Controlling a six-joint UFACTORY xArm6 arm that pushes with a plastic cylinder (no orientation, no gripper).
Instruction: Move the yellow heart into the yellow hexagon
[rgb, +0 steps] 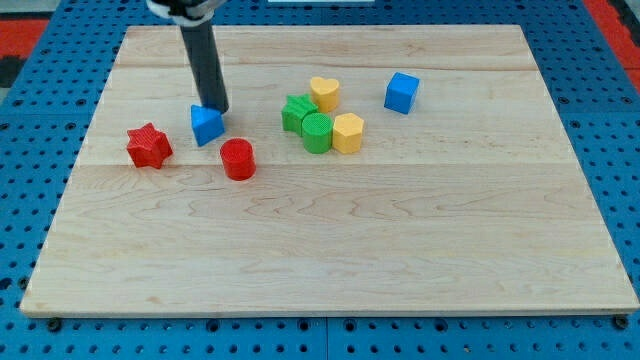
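The yellow heart (324, 93) is seen well to the view's right of my tip (219, 109), which holds nothing and is set against the blue triangular block (206, 125). The heart is glossy and lobed, placed just above the yellow hexagon (347, 132), beside a green star (296, 112) and green cylinder (317, 131). No writing can be read.
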